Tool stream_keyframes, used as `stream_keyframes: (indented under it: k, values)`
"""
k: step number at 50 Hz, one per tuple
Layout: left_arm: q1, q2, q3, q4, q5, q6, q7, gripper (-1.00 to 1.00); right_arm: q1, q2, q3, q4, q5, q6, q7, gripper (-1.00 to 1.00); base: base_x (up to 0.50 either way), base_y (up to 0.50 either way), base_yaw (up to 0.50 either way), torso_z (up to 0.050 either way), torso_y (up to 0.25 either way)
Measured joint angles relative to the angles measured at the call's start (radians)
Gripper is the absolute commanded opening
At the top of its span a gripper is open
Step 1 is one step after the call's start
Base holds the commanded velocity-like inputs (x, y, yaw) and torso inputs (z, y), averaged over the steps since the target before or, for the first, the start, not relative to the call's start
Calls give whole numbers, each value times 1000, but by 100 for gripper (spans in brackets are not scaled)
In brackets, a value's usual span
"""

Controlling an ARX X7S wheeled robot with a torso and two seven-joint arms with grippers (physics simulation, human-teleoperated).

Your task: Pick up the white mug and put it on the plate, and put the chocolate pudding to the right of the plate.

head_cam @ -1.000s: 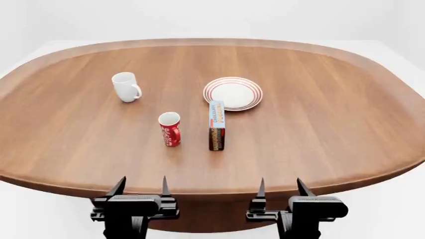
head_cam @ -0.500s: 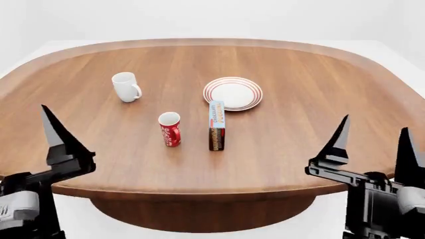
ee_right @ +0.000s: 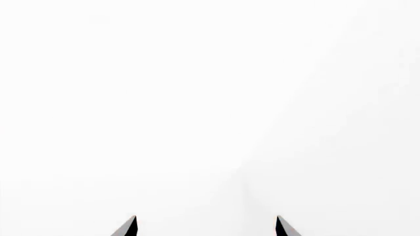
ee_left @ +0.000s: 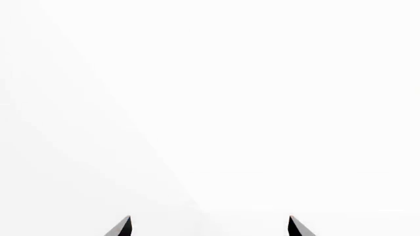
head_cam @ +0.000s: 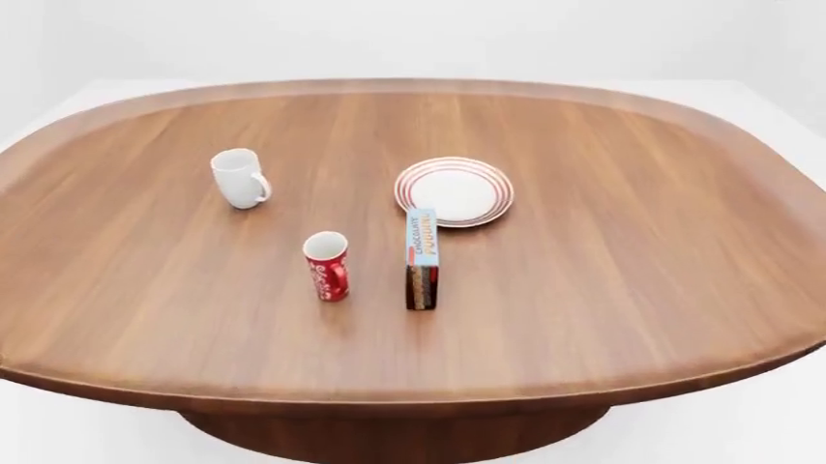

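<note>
End effectors left [ee_left: 209, 227] and right [ee_right: 205, 227] wide apart, empty, touching nothing.

left tool [ee_left: 208, 227] tips apart, blank white

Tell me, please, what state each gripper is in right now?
Left gripper: open, holding nothing, only blank white background in front of it.
Right gripper: open, holding nothing, likewise facing blank white background.

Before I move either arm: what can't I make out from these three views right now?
- Both arms: outside the head view, so their position over the table is unknown.
- Left gripper, right gripper: only fingertips show, against blank white; no objects visible.
- Chocolate pudding: lettering too small to read.
</note>
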Motion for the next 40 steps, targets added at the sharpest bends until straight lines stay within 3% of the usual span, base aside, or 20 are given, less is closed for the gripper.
stream_keyframes:
  k: [40]
  values:
    - [3,-29,-25,11,-4,-5,-36,100,-21,40,-35,-19,25,-20,-3,100,500,0,0,0,0]
